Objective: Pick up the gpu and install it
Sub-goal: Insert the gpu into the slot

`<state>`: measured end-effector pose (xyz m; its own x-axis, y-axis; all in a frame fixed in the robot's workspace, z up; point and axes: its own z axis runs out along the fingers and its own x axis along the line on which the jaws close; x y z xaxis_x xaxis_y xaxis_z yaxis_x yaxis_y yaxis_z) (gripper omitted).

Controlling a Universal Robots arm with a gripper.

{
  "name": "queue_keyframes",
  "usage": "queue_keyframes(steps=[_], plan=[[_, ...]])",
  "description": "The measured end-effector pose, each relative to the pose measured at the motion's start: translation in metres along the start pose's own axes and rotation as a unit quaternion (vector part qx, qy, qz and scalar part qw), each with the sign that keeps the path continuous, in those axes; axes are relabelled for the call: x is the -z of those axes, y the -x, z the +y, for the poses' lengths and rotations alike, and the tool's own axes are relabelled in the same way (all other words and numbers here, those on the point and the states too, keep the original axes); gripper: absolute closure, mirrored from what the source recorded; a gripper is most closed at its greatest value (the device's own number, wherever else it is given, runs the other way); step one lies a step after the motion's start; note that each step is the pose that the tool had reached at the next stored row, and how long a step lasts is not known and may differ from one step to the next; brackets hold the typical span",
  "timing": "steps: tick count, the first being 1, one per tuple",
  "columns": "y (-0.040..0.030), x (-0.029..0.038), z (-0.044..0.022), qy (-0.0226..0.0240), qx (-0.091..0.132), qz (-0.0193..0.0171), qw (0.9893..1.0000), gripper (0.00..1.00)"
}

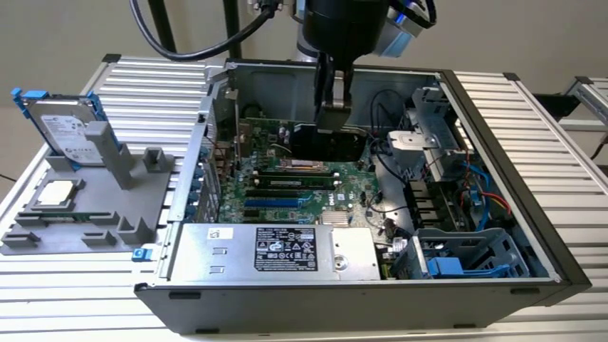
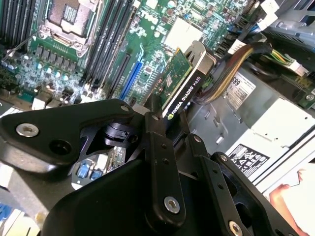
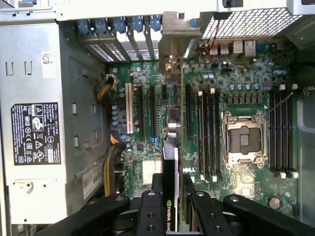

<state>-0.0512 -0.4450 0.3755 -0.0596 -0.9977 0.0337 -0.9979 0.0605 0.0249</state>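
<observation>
The hand (image 2: 166, 117) pinches the gpu (image 2: 186, 78) by its edge and holds it over the green board (image 3: 226, 73) inside the open computer case (image 1: 332, 306).

The exterior view, well back beyond the power supply (image 1: 285, 249) of the computer case (image 1: 503, 135), looks down slantwise into it. Both wrist views sit close above its motherboard (image 3: 231, 73), the first facing straight down, the second slanting past the hand (image 2: 170, 110); they share the processor socket (image 3: 244, 138).
</observation>
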Motion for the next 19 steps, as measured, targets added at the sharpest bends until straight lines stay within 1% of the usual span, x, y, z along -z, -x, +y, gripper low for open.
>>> queue_keyframes(steps=[9,19], plan=[[0.0011,-0.0048,0.0000,-0.0001,0.000,0.0000,1.0000,1.00],[0.0081,-0.0074,0.0003,-0.0001,0.000,0.0000,1.0000,1.00]])
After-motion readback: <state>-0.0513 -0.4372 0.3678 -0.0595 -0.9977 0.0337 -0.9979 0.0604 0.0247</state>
